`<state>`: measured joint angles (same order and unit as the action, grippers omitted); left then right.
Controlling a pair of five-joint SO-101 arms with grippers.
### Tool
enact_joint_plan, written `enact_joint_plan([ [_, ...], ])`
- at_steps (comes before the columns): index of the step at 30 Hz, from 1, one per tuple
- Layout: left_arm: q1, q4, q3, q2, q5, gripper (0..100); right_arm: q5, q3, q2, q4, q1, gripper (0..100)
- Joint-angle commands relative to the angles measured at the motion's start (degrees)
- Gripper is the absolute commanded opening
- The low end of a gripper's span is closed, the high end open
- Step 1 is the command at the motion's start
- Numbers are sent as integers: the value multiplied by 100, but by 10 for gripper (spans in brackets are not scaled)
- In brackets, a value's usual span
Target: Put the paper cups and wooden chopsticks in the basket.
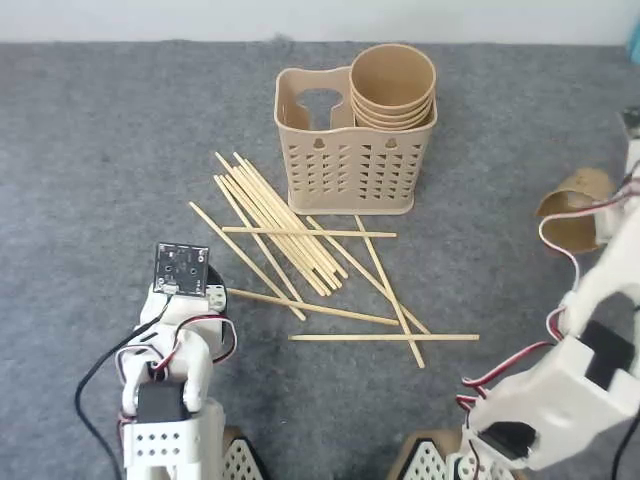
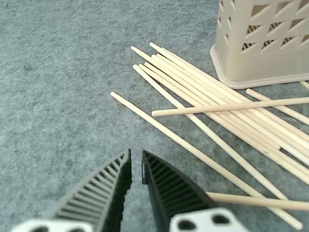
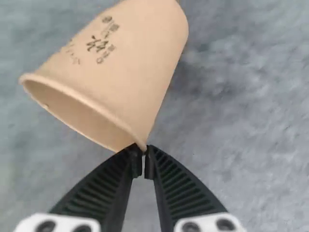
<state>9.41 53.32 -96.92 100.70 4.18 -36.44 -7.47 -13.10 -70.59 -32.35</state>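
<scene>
A beige slotted basket (image 1: pixel 345 160) stands at the back middle of the grey carpet, with a stack of paper cups (image 1: pixel 393 82) in one compartment. Several wooden chopsticks (image 1: pixel 285 230) lie scattered in front of it, also seen as chopsticks (image 2: pixel 217 116) in the left wrist view. My left gripper (image 2: pixel 136 154) hovers low over the carpet just short of the nearest stick, shut with nothing between its fingers. My right gripper (image 3: pixel 140 153) is shut on the rim of a tilted paper cup (image 3: pixel 116 67), the same cup (image 1: pixel 572 205) near the table's right edge.
The left arm (image 1: pixel 175 350) stands at the front left, and the right arm (image 1: pixel 580 370) at the front right. Bare carpet stretches to the left of the basket (image 2: pixel 260 43) and the sticks.
</scene>
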Motion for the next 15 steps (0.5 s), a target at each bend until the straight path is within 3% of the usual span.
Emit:
enact_joint_plan([
  [1,35,-132,22,88,53,37,35,-1538,-189,-2237,400,8],
  [4,35,-123,22,88,53,37,79,-2180,-620,-3196,611,8],
  [15,35,-123,22,88,53,37,448,-2330,-778,-3231,936,8],
])
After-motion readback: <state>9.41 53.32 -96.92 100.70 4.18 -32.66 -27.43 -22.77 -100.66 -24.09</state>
